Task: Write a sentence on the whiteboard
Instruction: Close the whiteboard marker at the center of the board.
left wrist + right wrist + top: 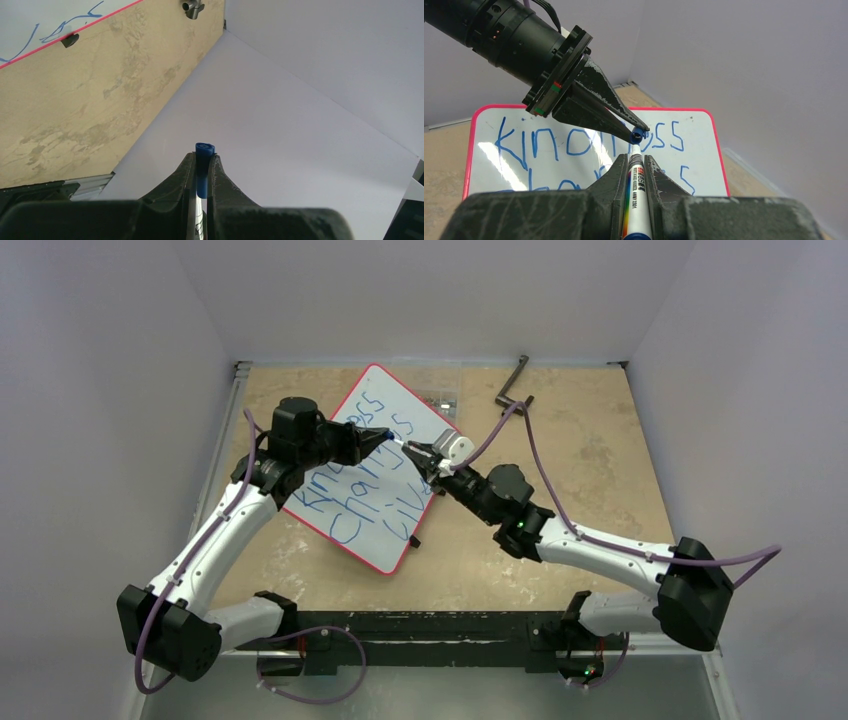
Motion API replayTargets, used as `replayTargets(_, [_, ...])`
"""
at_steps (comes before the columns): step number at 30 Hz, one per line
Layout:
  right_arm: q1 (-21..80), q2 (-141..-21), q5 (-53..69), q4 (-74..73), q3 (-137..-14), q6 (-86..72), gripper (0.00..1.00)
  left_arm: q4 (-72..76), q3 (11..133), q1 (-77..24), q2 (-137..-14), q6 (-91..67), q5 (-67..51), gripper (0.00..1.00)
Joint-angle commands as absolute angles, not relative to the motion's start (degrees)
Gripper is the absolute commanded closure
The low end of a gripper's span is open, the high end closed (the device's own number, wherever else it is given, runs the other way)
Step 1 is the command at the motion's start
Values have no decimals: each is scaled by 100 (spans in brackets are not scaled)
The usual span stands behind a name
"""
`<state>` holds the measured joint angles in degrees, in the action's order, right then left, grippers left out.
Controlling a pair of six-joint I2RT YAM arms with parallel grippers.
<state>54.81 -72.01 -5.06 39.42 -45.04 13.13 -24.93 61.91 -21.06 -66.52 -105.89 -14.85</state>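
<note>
The left gripper [202, 159] is clamping a blue marker cap [204, 149] between its jaws. The right gripper [636, 161] is squeezing the barrel of a marker [634, 200], whose tip is pointing into the cap's mouth; contact is unclear. Both are hovering over the whiteboard [378, 550], which is lying askew on the tan table [600, 440]. It is showing the blue sentence [549, 144], partly hidden by the arms.

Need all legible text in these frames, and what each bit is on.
"Kindness": blue handwritten sentence, top line, on the red-rimmed white whiteboard; middle hidden by the left hand.
"changes": second line, same board.
"lives": third line, top view only.
White marker barrel in the right hand: print too small to read.
</note>
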Motion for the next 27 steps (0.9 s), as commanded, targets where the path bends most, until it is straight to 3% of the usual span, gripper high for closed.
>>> replayTargets(1, [5520, -7009, -631, 4048, -4766, 1403, 100, -2391, 6255, -2067, -6654, -10678, -1573, 100])
replayTargets(27, [5537, -7069, -696, 4013, -4838, 1398, 100, -2470, 6374, -2065, -6742, -10637, -1552, 100])
